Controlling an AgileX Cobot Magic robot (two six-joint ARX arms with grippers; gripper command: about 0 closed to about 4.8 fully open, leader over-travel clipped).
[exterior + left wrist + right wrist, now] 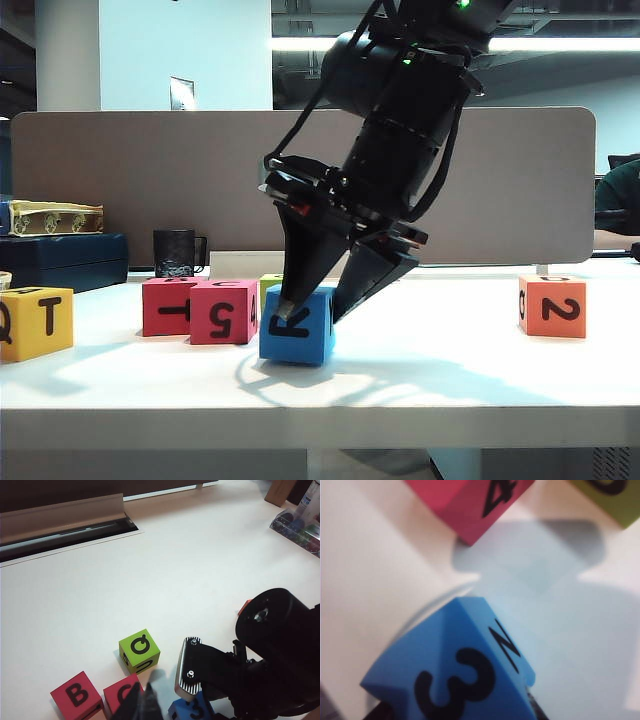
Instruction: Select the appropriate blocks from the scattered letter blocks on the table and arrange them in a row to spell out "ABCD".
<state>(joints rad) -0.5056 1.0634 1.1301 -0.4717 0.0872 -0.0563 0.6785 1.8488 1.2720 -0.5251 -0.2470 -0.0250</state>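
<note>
Centrally, near the front edge of the white tabletop (430, 385), the right tool (308, 302) is reaching down over a blue block (297, 325), one dark finger at each side of it. The jaws are partly open around the block; whether they are pressing on it yet is not clear. From the right wrist view the blue block (455, 675) is filling the lower frame, showing a 3 and an N. From the left wrist view only a corner of the blue block (192, 710) is showing under the right arm.

Just behind and beside the blue block, two red blocks are sitting side by side, touching: one with a T (168, 306), one with a 5 (223, 312). From above, their tops are reading B (76, 696) and C (120, 696). A green block (139, 651) is standing just behind them, toward the back edge. A yellow block (35, 322) is resting at the left end of the tabletop, and an orange block (552, 306) well apart toward the right end.

The left tool (144, 706) is held high above the tabletop with its fingers closed on nothing.

Judging by this, the step in hand is gripping the blue block. The next move likely calls for closing squarely on its sides, then lifting without nudging the neighbouring red blocks.
</note>
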